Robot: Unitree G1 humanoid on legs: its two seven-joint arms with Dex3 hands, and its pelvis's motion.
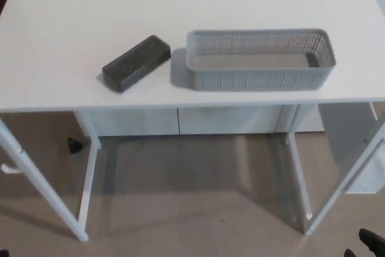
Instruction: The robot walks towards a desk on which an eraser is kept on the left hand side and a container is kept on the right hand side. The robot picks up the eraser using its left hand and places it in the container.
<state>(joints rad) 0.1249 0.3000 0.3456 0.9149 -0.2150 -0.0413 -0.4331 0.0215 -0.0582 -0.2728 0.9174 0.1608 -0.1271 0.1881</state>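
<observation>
Nothing of the handling has begun, judging from how things lie: the eraser (136, 62) rests flat on the white worktop (72, 22), and the container (260, 59) holds nothing that can be seen through its mesh walls. Pick-up, carry and drop are all left to do, and the robot looks to stand short of the worktop, with bare floor (192, 209) filling the lower half of the view.

The eraser is a dark grey block lying at a slant, its near end toward the robot's left and its far end pointing at the container's left wall — near it, but not touching. The container sits to the right of it, long side facing the robot, close to the front edge.

Only a dark tip of the left hand is in view, at the bottom left corner, so its relation to the eraser cannot be read beyond this: it is nowhere over the worktop. Of the right hand (368, 246) only a dark sliver shows at the bottom right corner (too little to tell whether its fingers are spread or pressed together), low and well apart from both eraser and container.
</observation>
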